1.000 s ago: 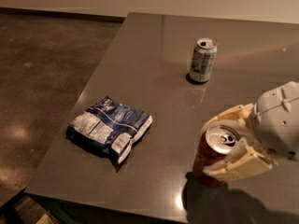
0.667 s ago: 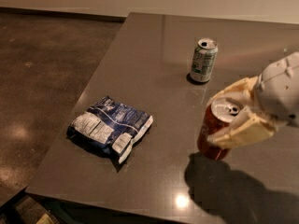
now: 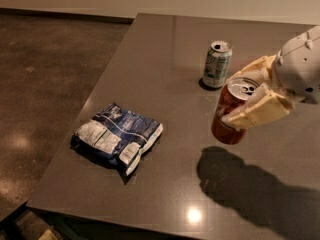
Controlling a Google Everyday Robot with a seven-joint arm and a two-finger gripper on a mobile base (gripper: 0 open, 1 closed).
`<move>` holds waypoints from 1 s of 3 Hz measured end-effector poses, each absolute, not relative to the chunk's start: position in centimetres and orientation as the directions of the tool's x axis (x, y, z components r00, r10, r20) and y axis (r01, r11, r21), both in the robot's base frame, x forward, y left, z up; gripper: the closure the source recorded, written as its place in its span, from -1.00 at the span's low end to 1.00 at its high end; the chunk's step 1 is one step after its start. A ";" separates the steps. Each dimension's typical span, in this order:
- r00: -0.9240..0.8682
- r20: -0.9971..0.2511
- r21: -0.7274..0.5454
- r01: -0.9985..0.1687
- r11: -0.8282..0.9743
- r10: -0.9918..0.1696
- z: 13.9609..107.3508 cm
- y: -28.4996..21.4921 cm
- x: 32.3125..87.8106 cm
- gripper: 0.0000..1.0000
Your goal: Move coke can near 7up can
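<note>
The coke can, red with a silver top, is held tilted in my gripper, lifted above the grey table; its shadow lies on the table below and to the right. My cream fingers are shut on the can from both sides. The 7up can, green and white, stands upright on the table just behind and to the left of the coke can, a short gap away.
A blue-and-white chip bag lies on the table at the front left. The table's left and front edges drop to a dark floor. A wall runs along the back.
My gripper has lifted the coke can and carried it away from the front edge toward the 7up can. The 7up can and the chip bag have not moved.
</note>
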State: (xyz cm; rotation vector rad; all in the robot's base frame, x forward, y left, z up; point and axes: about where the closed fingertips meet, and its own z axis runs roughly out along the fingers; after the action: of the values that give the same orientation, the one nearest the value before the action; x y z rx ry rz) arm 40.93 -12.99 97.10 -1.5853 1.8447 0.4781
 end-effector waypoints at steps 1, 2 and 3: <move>-0.083 -0.670 -0.157 -0.955 0.250 -0.737 97.5 -13.1 42.5 1.00; -0.118 -0.681 -0.177 -0.931 0.319 -0.722 98.1 -13.5 45.4 1.00; -0.161 -0.710 -0.166 -0.908 0.385 -0.686 98.0 -14.2 48.6 1.00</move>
State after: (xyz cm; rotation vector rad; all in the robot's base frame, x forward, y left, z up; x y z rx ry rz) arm 48.56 -14.19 98.00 -1.3712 1.9185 0.3887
